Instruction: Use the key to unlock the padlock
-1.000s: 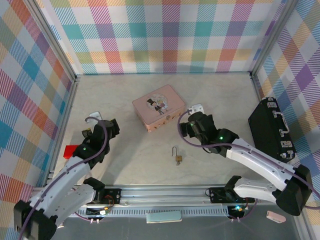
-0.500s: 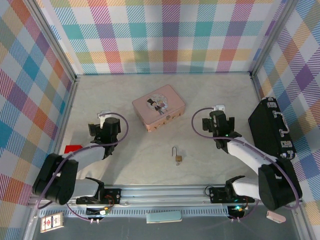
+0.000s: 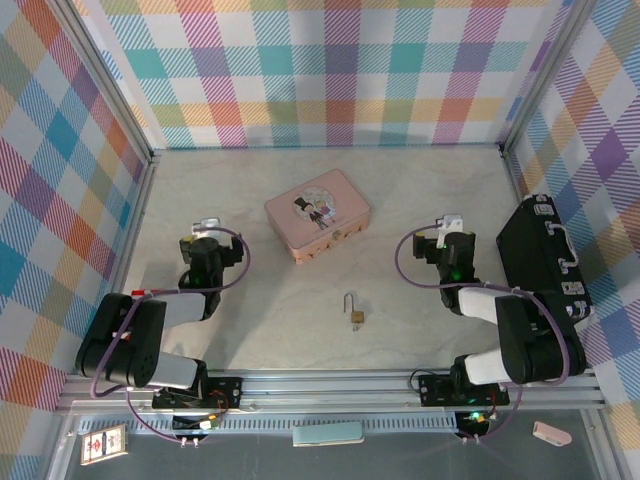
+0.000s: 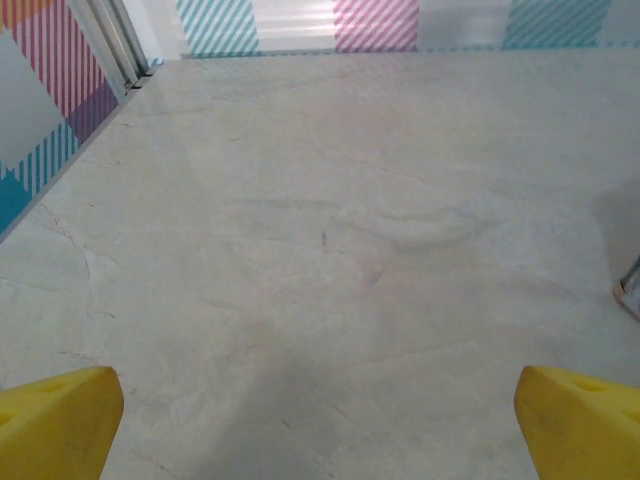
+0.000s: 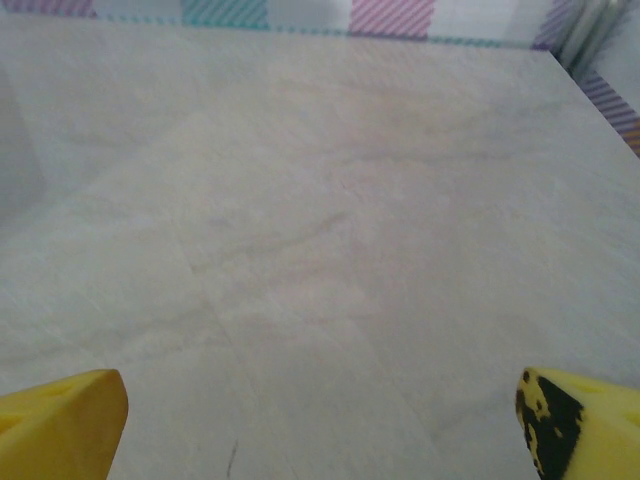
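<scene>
Padlock (image 3: 355,312): shackle pointing away; on the near side and to the left of right gripper (image 5: 320,425), the nearer. Left gripper (image 4: 320,420) likewise wide open, empty.

A tiny brass-coloured metal padlock (image 3: 356,319) with a thin silver U-shaped shackle (image 3: 349,301) lies flat on the pale marbled tabletop (image 3: 280,300), near the middle of its near half. The shackle end points toward the far wall, the body toward the near edge. Whether the shackle is latched is too small to tell.
</scene>
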### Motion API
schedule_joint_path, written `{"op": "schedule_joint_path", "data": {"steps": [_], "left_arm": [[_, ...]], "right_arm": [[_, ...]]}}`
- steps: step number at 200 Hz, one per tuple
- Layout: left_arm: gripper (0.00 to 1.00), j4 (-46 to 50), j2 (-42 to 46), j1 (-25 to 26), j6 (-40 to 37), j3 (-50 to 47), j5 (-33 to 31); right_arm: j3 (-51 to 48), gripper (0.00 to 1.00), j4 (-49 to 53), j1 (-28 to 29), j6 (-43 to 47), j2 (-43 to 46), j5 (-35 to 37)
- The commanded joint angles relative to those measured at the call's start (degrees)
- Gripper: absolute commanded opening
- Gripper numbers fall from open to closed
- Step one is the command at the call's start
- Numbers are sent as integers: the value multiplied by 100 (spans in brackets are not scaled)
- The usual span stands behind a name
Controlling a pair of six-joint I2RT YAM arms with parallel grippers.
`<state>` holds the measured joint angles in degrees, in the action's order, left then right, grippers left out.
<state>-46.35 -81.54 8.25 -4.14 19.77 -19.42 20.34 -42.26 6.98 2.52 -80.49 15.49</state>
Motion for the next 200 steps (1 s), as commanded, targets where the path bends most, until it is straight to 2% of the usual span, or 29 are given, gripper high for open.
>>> {"op": "schedule_joint_path", "data": {"steps": [1, 13, 21, 26, 32, 164, 183, 200], "left_arm": [[100, -1250, -693, -235, 322, -208, 560], [100, -997, -941, -234, 248, 109, 620], [100, -126, -850, -271, 388, 414, 600], [100, -292, -830, -317, 411, 320, 668], [100, -515, -908, -324, 430, 289, 488], [100, -489, -890, -302, 427, 273, 473], [100, -490, -885, -307, 433, 277, 469], [100, -489, -888, -307, 431, 274, 472]], "right_arm": [[-153, 99, -1082, -307, -239, -355, -781], [-14, 99, -1119, -407, -366, -672, -726], [191, 99, -925, -423, -406, -818, -652], [291, 99, -522, -480, -459, -729, -792], [252, 99, -664, -585, -486, -738, -983], [252, 99, -636, -591, -468, -731, -986], [383, 99, -388, -604, -306, -731, -1482], [367, 99, -420, -612, -328, -717, -1432]]}}
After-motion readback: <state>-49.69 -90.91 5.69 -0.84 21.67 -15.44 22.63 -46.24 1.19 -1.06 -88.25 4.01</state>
